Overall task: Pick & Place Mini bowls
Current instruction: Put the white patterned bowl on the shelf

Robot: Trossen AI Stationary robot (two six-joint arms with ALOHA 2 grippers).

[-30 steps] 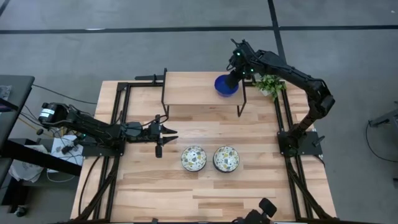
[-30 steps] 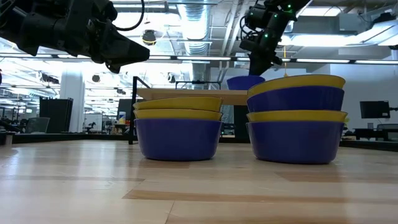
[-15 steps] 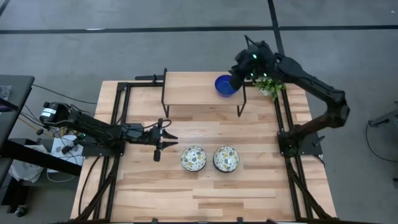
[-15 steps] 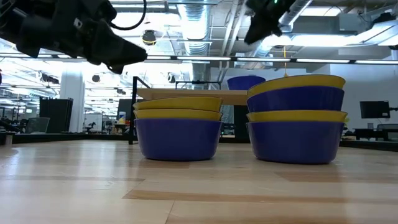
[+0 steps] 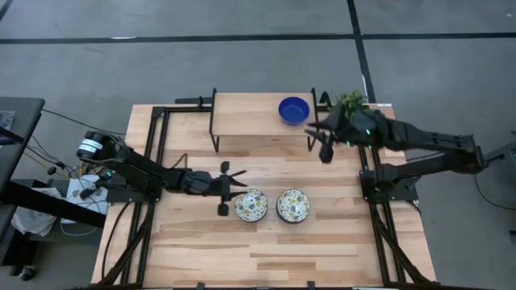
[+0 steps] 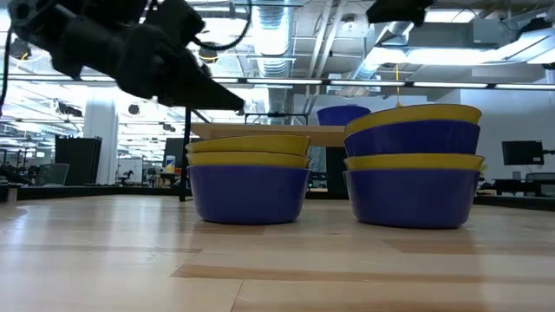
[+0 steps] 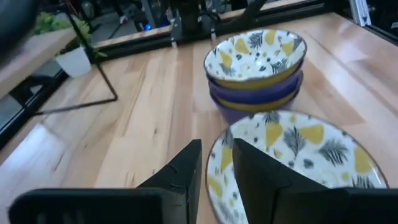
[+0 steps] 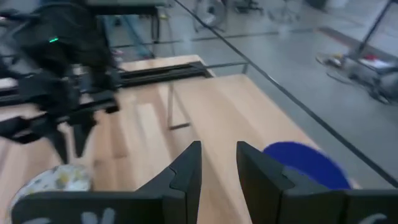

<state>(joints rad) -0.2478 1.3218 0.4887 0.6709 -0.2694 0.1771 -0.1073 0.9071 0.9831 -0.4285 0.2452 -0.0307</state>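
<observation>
Mini bowls sit in two short stacks side by side at the near middle of the wooden table (image 5: 266, 250). The left stack (image 5: 251, 205) and the right stack (image 5: 292, 205) each show a white inside with yellow and dark leaf shapes. From the low view, each stack has blue sides and yellow rims, and the right stack stands a little taller.

The left gripper (image 5: 225, 190) hangs just beside the left stack, on its left side. In the left wrist view its two dark fingers (image 7: 180, 174) are a small way apart. Nothing is between them, so it is holding nothing. The rim of the near bowl shows right past the fingertips.

Farther back is a low wooden shelf (image 5: 250, 114) on thin black legs. One blue bowl (image 5: 293, 109) sits alone on the right end of the shelf.

The right gripper (image 5: 324, 151) hangs over the table near the shelf's right front leg, apart from the blue bowl. In the right wrist view its fingers (image 8: 186, 171) also stand a little apart with nothing in them.

A small green plant (image 5: 351, 101) sits at the far right corner of the table, behind the right arm.
</observation>
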